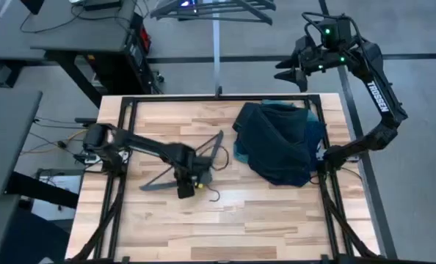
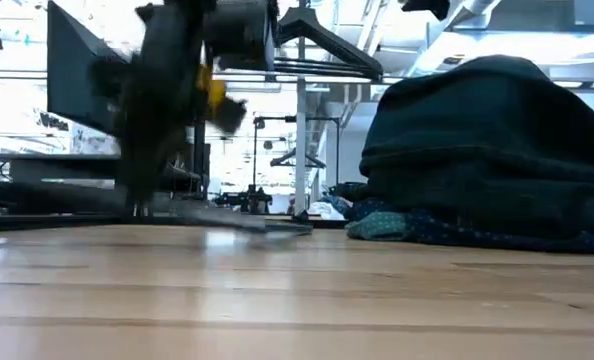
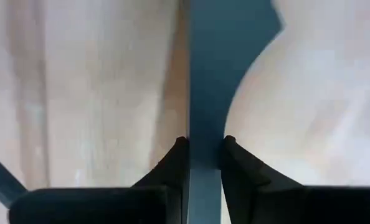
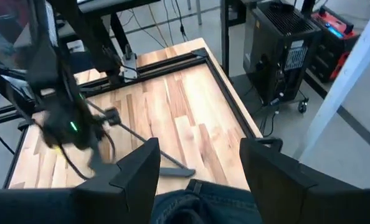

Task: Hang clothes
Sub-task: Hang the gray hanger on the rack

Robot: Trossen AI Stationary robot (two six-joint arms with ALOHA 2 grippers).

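Left gripper (image 1: 188, 183): I am reaching low over the middle of the table (image 1: 277, 220), my jaws pinching a bar of the grey-blue hanger (image 1: 175, 173) lying flat on the wood.
Right gripper (image 1: 291, 73): I am holding it high beyond the table's far right corner, jaws spread wide, gripping nothing.
Clothes (image 1: 280, 143): they are lying heaped at the table's far right, dark jeans (image 2: 487, 140) on top, a dotted navy shirt (image 2: 477, 236) peeking out beneath.
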